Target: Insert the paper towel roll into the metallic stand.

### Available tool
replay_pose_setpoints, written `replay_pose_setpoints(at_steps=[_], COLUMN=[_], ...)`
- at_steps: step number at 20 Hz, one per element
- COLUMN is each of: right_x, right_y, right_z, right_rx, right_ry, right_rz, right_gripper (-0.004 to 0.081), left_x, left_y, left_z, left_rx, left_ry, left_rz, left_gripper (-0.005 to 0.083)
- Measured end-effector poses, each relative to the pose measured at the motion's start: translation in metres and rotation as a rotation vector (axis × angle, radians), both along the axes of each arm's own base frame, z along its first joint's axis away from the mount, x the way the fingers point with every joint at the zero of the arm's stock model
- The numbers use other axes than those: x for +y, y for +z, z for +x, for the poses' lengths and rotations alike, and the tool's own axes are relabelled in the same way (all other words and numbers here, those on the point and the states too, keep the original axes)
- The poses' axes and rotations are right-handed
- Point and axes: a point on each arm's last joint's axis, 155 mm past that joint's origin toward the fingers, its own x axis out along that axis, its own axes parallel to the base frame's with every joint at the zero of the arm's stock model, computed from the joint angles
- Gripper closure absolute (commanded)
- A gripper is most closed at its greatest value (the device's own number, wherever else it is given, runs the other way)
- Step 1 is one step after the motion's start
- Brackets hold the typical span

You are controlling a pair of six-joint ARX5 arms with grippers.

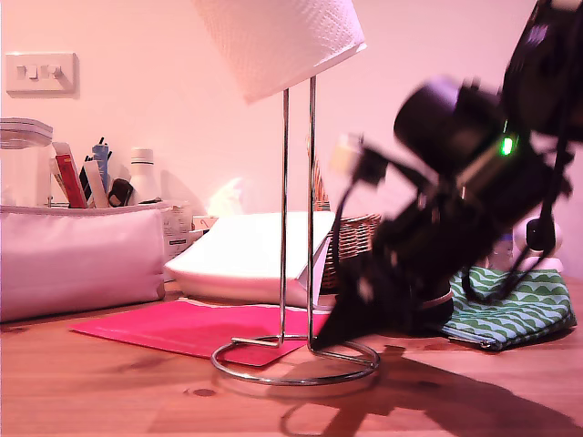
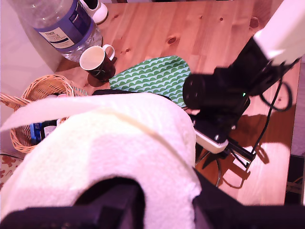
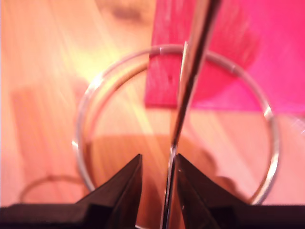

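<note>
The paper towel roll (image 1: 278, 41), white and embossed, hangs tilted over the top of the metallic stand (image 1: 297, 209), its lower edge below the loop's tip, which is out of sight. In the first wrist view the paper towel roll (image 2: 109, 152) fills the frame, with my first gripper (image 2: 162, 207) shut on it. That gripper is out of the exterior view. My second gripper (image 1: 330, 335), blurred, reaches down to the stand's ring base (image 1: 296, 371). In the second wrist view my second gripper (image 3: 157, 160) stands narrowly open astride the metallic stand's upright wire (image 3: 190, 81), which lies against one fingertip (image 3: 177, 162).
A pink mat (image 1: 173, 328) lies under the ring. Behind it are a folded white bag (image 1: 246, 250) and a wicker basket (image 1: 351, 238). A green patterned pouch (image 1: 515, 309) lies at the exterior view's right, a pale pencil case (image 1: 77, 259) at its left. A mug (image 2: 96, 63) and a bottle (image 2: 62, 24) stand nearby.
</note>
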Motion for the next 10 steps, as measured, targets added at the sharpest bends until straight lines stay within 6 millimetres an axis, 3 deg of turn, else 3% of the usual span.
replay_pose_setpoints(at_steps=[6,10], right_x=[-0.01,-0.023], right_y=[0.014,0.051], right_z=[-0.014,-0.018], right_rx=[0.051,0.026], right_ry=[-0.02,-0.062], right_rz=[-0.014,0.01], right_gripper=[0.0571,0.0571], left_x=[-0.004,-0.006], left_y=[0.0,-0.001], left_z=[-0.004,-0.008], left_rx=[0.003,0.017], left_ry=[-0.007,-0.002], left_rz=[0.001,-0.003], left_gripper=[0.0798,0.0798])
